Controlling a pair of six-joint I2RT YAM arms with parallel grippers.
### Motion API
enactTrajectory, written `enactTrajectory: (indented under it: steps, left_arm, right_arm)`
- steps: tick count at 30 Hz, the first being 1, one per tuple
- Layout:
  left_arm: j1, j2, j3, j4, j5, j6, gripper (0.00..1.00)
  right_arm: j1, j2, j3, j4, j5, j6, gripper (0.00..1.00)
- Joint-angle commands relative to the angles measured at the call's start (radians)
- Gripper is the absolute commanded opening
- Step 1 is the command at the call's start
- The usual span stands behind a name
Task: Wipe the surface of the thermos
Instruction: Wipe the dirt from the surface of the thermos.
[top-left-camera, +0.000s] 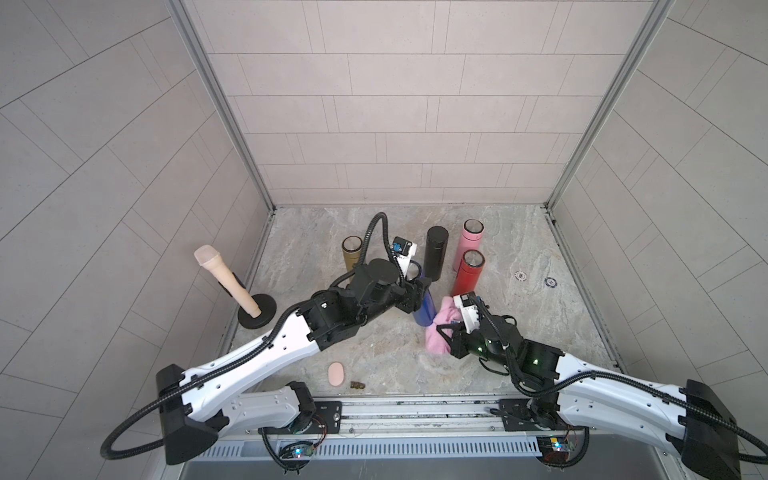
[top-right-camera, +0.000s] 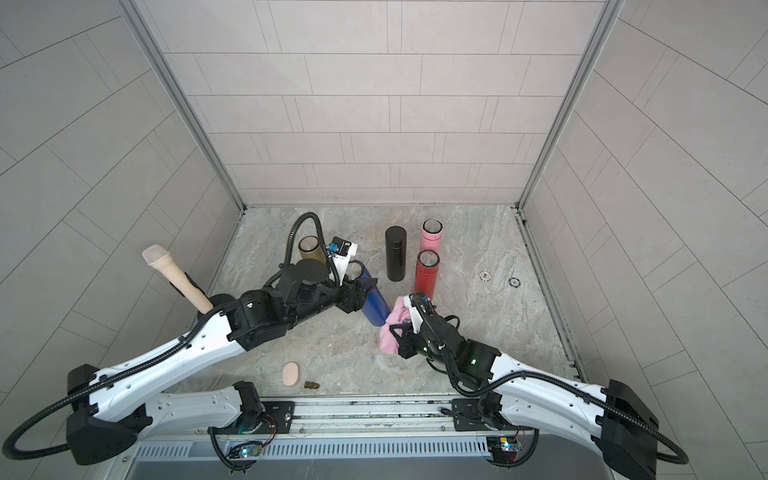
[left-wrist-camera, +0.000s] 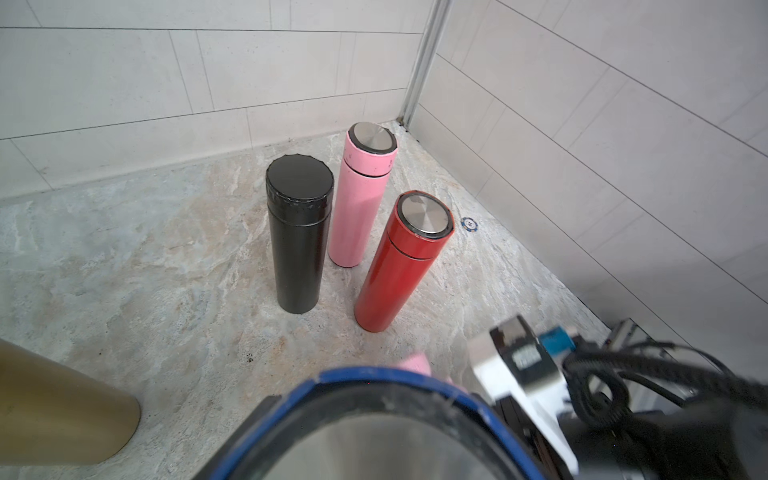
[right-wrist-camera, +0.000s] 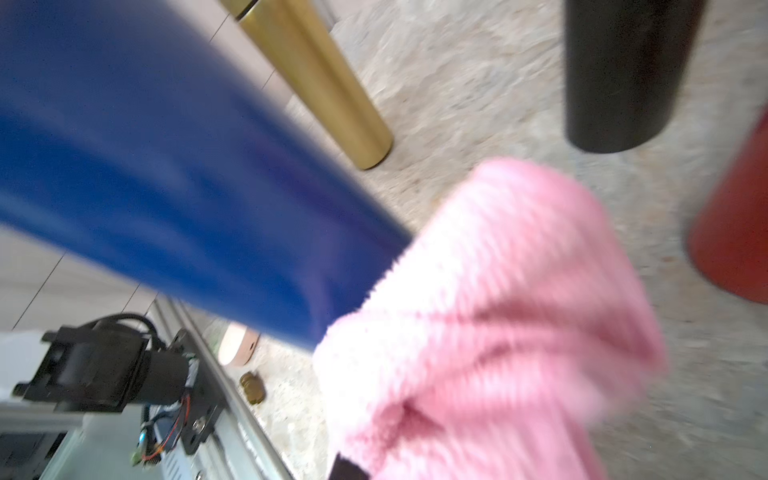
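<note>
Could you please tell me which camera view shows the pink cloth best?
The right wrist view: the pink cloth fills much of it, touching the blue thermos, though blurred. Both top views show it small, partly hidden by the right gripper. The left wrist view shows only a pink sliver.

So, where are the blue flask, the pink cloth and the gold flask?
blue flask (top-right-camera: 376, 309): in a top view, on its side wall, lower half.
pink cloth (right-wrist-camera: 498, 311): right wrist view, middle of its folds.
gold flask (top-left-camera: 349, 259): in a top view, side wall below the rim.
</note>
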Motion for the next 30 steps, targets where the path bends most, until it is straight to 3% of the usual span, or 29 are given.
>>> enactTrajectory:
  steps: [1, 6, 15, 23, 30]
  left_arm:
    - [0.009, -0.065, 0.012, 0.003, 0.236, 0.116, 0.00]
    - [0.013, -0.110, -0.005, 0.004, 0.497, 0.235, 0.00]
    - [0.015, -0.152, -0.115, 0.134, 0.498, 0.320, 0.00]
    - [0.014, -0.119, -0.170, 0.243, 0.561, 0.303, 0.00]
    - [0.015, -0.081, -0.168, 0.290, 0.585, 0.308, 0.00]
  right_arm:
    - [-0.059, -0.035, 0.006, -0.060, 0.000, 0.061, 0.00]
    - [-0.131, -0.036, -0.004, 0.054, -0.156, 0.077, 0.00]
    - [-0.201, -0.047, 0.009, 0.447, -0.510, 0.302, 0.00]
    - [-0.201, -0.102, 0.151, 0.440, -0.540, 0.349, 0.00]
    - [-0.185, -0.041, 0.179, 0.390, -0.589, 0.325, 0.00]
